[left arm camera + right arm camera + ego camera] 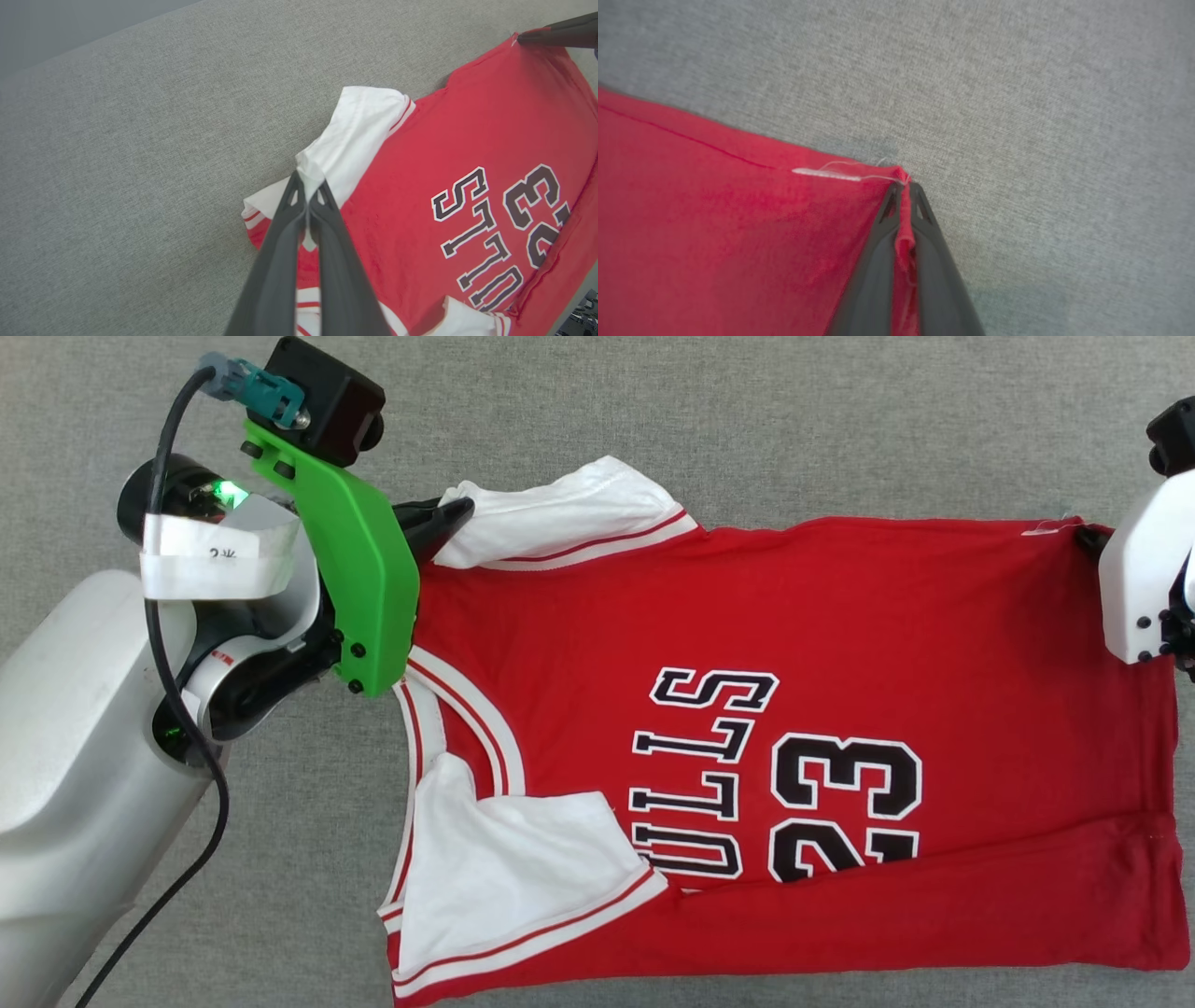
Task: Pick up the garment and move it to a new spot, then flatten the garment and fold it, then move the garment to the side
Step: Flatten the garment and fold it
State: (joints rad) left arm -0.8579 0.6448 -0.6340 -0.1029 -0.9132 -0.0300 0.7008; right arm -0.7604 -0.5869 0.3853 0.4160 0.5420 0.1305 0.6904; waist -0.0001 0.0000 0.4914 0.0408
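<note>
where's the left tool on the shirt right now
In the head view the left tool sits upper left, pinching the far white short sleeve of the red jersey-style T-shirt on the grey fabric surface.

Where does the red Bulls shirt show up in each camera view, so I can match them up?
Head view: the garment spreads across the middle and right, collar toward the left.
Left wrist view: right half, its white sleeve pinched in the left gripper.
Right wrist view: lower left, plain red, pinched in the right gripper.
Shared landmark: that pinched hem corner, far right in head view, top right in left wrist view.
</note>
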